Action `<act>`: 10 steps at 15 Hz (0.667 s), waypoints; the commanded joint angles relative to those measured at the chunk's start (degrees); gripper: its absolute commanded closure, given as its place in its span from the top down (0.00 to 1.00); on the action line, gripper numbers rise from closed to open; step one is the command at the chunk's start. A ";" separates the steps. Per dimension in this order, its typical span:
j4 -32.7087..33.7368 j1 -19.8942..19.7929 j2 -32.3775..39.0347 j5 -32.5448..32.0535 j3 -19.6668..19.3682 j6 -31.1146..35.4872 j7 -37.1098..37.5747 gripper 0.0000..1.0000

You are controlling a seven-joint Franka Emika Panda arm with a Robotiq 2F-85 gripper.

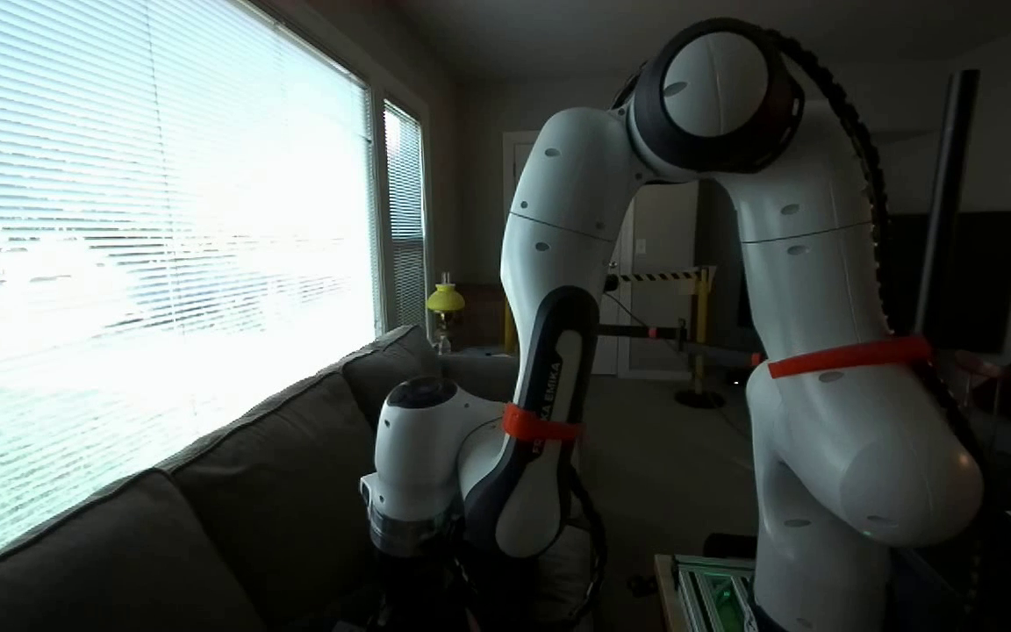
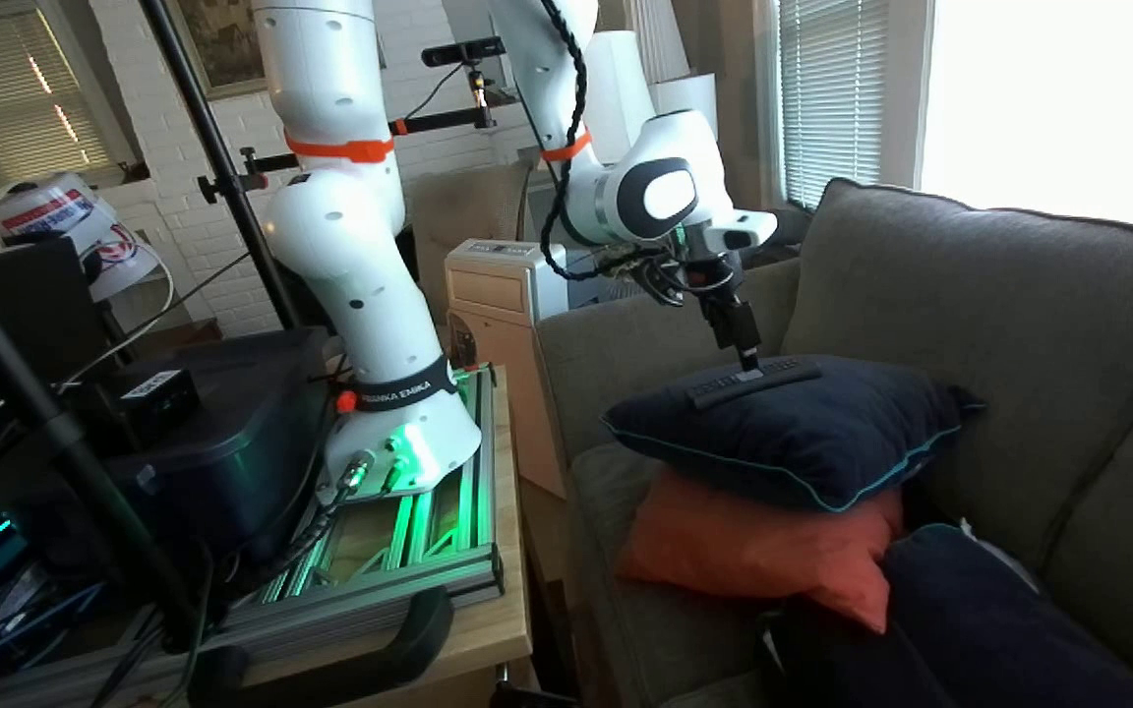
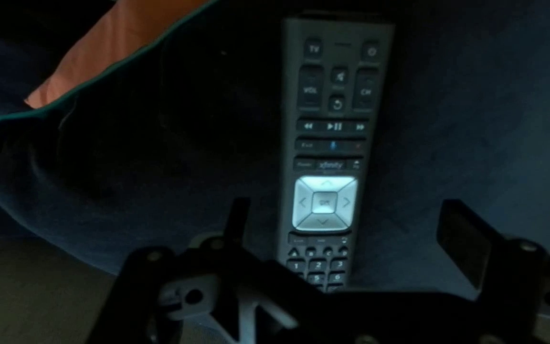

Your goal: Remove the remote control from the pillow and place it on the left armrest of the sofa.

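Note:
The dark grey remote control point(image 2: 755, 383) lies on top of the navy pillow point(image 2: 822, 433) with teal piping. In the wrist view the remote point(image 3: 327, 143) runs lengthwise, buttons up, its lower end hidden behind my gripper. My gripper point(image 3: 344, 208) is open, with one finger on each side of the remote and gaps to both edges; the left finger is nearer. In an exterior view my gripper point(image 2: 747, 356) points down just above the remote; contact cannot be told. The grey sofa point(image 2: 999, 285) has an armrest point(image 2: 640, 344) behind the pillow. The sofa point(image 1: 268, 491) also shows in an exterior view, where the fingers are hidden.
An orange pillow point(image 2: 753, 541) lies under the navy pillow, with another dark blue cushion point(image 2: 999, 610) beside it. The sofa's back rises close behind the stack. A beige cabinet point(image 2: 493, 285) stands beyond the armrest. The robot's wooden stand point(image 2: 512, 492) faces the sofa.

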 commanded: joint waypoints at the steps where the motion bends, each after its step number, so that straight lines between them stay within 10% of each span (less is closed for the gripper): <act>1: 3.22 5.01 4.17 -7.29 -5.85 1.09 6.54 1.00; 10: 5.69 15.96 9.28 -11.50 -14.82 3.25 19.26 1.00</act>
